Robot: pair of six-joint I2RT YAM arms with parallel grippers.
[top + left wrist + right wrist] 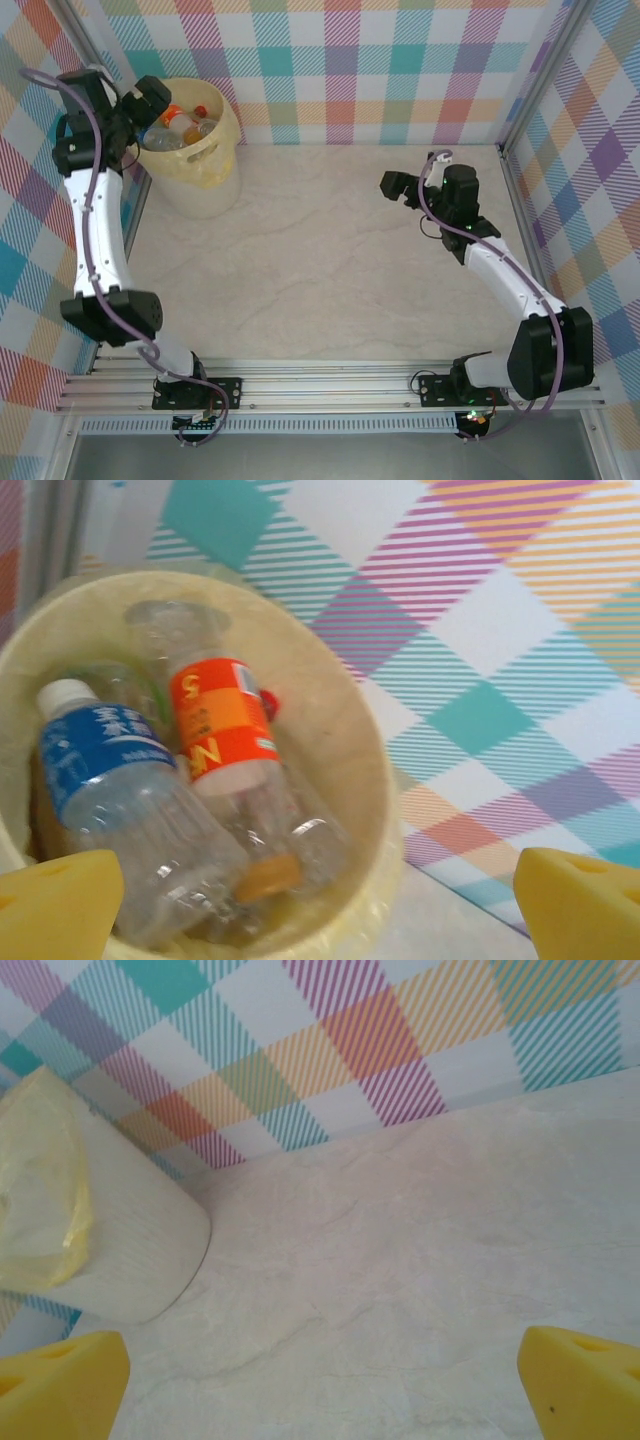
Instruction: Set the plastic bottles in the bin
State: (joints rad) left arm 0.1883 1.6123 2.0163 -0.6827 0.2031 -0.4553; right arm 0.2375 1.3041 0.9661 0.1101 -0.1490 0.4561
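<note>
The pale yellow bin [210, 165] stands at the table's far left corner with plastic bottles [180, 128] inside. In the left wrist view, a blue-labelled bottle [110, 770] and an orange-red-labelled bottle [222, 725] lie in the bin [345, 730] among other clear ones. My left gripper [140, 105] hovers over the bin's left rim, open and empty; its yellow fingertips [55, 905] frame the bin's contents. My right gripper [402, 187] hangs open and empty above the table's right-middle, pointing left toward the bin [110, 1250].
Plaid walls enclose the marble-patterned table [340, 250] on the far, left and right sides. An aluminium rail [330, 385] runs along the near edge by the arm bases.
</note>
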